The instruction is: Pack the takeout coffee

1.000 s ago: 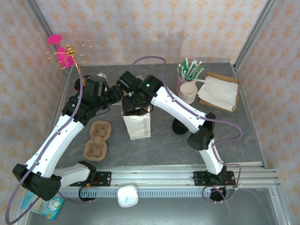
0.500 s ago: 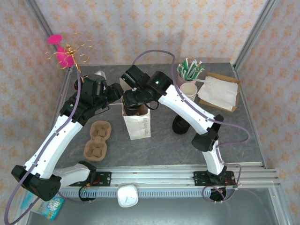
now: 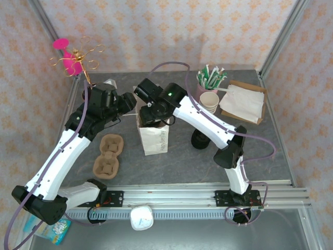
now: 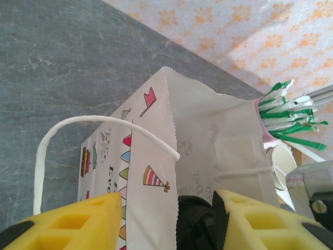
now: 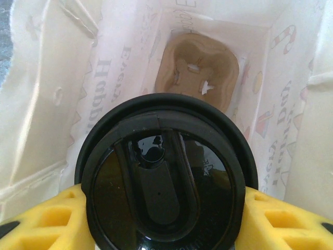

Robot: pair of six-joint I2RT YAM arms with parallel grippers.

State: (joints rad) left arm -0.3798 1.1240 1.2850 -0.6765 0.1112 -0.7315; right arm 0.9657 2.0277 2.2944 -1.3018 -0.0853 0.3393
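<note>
White paper bag: one. Pulp cup carriers: two. That is carrier on table, second carrier inside bag. Lidded black coffee cup: one. Cream cup stack: one. Black lid pile: one. Napkin pile: one.

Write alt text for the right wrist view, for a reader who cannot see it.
A black takeaway cup with a glossy black lid is clamped between the yellow fingers of the right gripper, seen from above over the inside of an open white printed paper bag. A brown moulded-pulp cup carrier lies at the bag's bottom.
</note>
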